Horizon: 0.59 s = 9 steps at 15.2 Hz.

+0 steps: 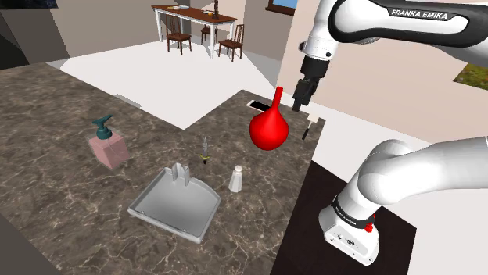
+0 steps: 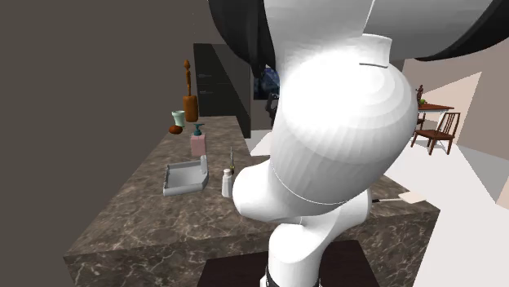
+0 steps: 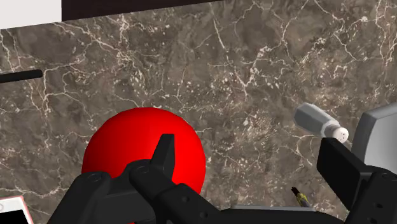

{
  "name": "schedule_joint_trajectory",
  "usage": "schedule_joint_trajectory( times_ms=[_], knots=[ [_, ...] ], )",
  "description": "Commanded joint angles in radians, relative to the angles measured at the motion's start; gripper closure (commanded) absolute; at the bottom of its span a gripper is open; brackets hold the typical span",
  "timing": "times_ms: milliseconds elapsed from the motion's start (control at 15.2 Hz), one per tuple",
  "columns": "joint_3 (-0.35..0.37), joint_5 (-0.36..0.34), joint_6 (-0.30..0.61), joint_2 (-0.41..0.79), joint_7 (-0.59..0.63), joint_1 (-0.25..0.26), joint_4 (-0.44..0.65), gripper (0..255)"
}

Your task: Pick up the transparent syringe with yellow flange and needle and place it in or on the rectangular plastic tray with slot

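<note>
The syringe (image 1: 205,150) lies on the dark marble counter, a thin clear barrel with a yellow flange. In the second exterior view the syringe (image 2: 232,159) lies just beyond the tray. The grey rectangular tray (image 1: 176,201) with an upright slotted piece at its back sits close in front of it; its rim also appears as tray (image 2: 186,177) and tray (image 3: 378,133). My gripper (image 1: 299,105) hangs open high over the counter's far corner, next to the red bulb and well away from the syringe. In the wrist view the gripper (image 3: 251,159) holds nothing, and the syringe's yellow end (image 3: 300,196) peeks out near the right finger.
A red rubber bulb (image 1: 270,125) stands under the gripper. A white shaker (image 1: 236,178) stands between the syringe and the counter edge. A pink soap dispenser (image 1: 108,144) stands to the shoulder view's left. A phone (image 1: 256,104) and a black stick (image 1: 306,131) lie near the far corner.
</note>
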Motion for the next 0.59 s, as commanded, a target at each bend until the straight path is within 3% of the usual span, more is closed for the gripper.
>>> schedule_joint_trajectory(
  times_ms=[0,528],
  knots=[
    [0.000,0.000,0.000,0.000,0.000,0.000,0.000,0],
    [0.154,0.123,0.164,0.215,0.291,0.014,0.019,0]
  ],
)
